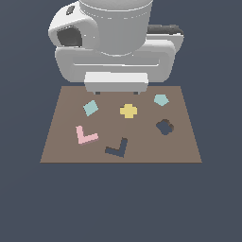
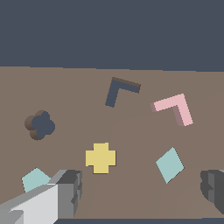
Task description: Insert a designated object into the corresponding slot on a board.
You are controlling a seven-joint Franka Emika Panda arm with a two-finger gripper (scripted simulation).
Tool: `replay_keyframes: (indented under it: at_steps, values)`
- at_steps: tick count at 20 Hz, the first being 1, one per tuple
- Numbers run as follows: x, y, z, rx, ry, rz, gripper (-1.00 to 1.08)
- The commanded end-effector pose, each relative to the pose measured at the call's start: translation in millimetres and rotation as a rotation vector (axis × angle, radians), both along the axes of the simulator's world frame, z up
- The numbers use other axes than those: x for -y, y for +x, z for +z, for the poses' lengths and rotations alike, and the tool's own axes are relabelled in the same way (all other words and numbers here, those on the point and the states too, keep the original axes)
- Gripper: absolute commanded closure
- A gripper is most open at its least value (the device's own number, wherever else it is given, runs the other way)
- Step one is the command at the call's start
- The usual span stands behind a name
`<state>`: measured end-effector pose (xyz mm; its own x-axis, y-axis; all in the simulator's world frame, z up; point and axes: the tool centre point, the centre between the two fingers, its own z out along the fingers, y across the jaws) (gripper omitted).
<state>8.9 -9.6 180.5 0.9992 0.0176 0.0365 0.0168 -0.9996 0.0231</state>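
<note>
The jaws stand wide apart above the board (image 1: 120,124) with nothing between them; in the wrist view one finger (image 2: 70,190) shows by the yellow cross piece (image 2: 100,158) and the other at the far edge of the picture.

The yellow cross lies almost under the jaws, nearest to them of all the pieces. A teal square (image 2: 169,165) lies flat just beside it, between the two fingers. A teal pentagon (image 2: 35,179) sits close to one finger, partly hidden behind it.

The pink L-shaped piece (image 2: 175,108) lies flat on the board farther out from the jaws, beyond the teal square, untouched. The dark navy L-shaped slot (image 2: 119,90) is near it, the two apart. A dark clover-shaped cutout (image 2: 40,125) sits well off to the other side.

The board is plain brown, on a flat dark blue-grey ground (image 1: 120,203).
</note>
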Motion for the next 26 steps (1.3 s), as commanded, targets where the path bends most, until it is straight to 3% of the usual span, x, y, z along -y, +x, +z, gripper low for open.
replay_keyframes:
  at_steps: [1,12,26]
  values:
    - [0,0,0,0.0,0.0,0.0,-0.92]
    - [18,6,-21,-0.006,0.003,0.049,-0.92]
    - [78,35,-100,-0.03,0.014,0.228,-0.92]
